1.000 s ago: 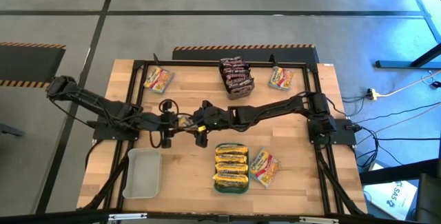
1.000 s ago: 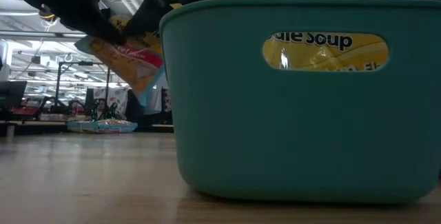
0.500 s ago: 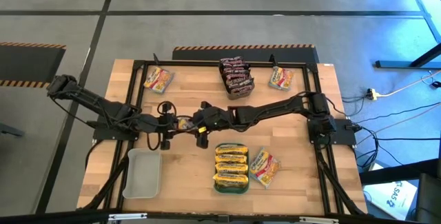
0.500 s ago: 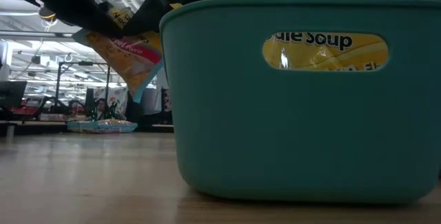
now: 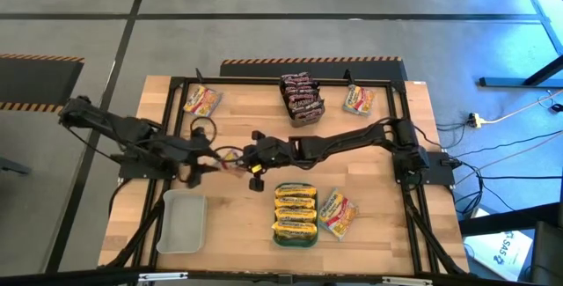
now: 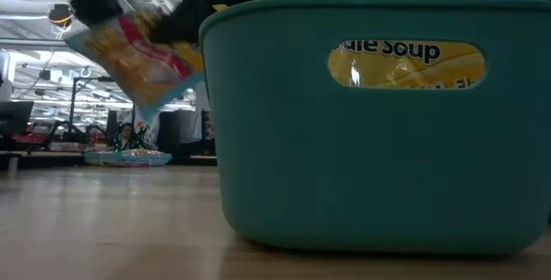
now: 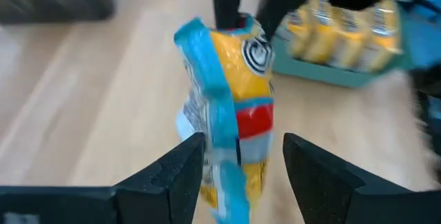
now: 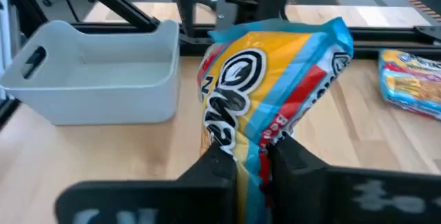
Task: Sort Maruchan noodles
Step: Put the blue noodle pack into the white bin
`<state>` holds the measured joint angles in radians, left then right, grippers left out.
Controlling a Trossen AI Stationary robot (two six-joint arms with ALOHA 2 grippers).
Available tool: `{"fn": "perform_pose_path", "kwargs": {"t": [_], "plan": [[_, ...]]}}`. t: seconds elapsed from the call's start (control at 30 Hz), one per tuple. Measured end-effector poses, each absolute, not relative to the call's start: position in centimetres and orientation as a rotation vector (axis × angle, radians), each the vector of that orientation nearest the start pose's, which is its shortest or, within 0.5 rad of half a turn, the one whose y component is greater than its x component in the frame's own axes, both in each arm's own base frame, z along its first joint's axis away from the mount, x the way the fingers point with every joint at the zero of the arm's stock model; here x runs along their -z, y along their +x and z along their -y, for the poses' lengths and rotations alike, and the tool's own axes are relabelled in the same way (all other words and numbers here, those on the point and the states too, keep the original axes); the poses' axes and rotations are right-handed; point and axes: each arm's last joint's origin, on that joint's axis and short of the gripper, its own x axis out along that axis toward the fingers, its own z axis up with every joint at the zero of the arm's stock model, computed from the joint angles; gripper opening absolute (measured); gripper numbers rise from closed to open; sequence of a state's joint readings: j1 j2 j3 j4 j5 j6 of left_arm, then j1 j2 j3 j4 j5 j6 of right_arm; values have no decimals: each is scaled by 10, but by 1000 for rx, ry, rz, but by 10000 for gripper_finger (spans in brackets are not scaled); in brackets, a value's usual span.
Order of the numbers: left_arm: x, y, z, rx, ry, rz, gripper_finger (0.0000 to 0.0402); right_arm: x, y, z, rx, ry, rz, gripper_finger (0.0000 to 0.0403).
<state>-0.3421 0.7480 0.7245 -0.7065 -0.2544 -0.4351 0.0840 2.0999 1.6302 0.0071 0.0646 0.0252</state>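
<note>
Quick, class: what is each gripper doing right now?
Left gripper: open, fingers either side of the yellow noodle packet.
Right gripper: shut on that packet.

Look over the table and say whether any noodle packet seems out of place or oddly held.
One does: a yellow packet hangs in mid-air over the middle of the table, pinched by the right gripper with the left gripper open around its other end. It is crumpled, tilted, and in no tray.

The teal tray [image 6: 370,142] blocks most of the low view; the yellow packet [image 7: 234,114] beyond the left tool [image 7: 238,172] is blurred.
</note>
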Motion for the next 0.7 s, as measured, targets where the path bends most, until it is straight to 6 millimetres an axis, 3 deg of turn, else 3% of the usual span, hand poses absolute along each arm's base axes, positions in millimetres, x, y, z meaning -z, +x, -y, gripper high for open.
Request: {"fn": "perform_pose_path", "kwargs": {"t": [0.2,0.33,0.7], "plan": [[-294,106,40,38,-250,-648,193,-242,496,-47,-2,10,-424,30],[-295,86,35,97,-302,-584,193,-236,501,-49,9,69,-430,19],[-309,53,24,257,-345,-434,193,-262,529,-89,-72,59,-311,22]]}}
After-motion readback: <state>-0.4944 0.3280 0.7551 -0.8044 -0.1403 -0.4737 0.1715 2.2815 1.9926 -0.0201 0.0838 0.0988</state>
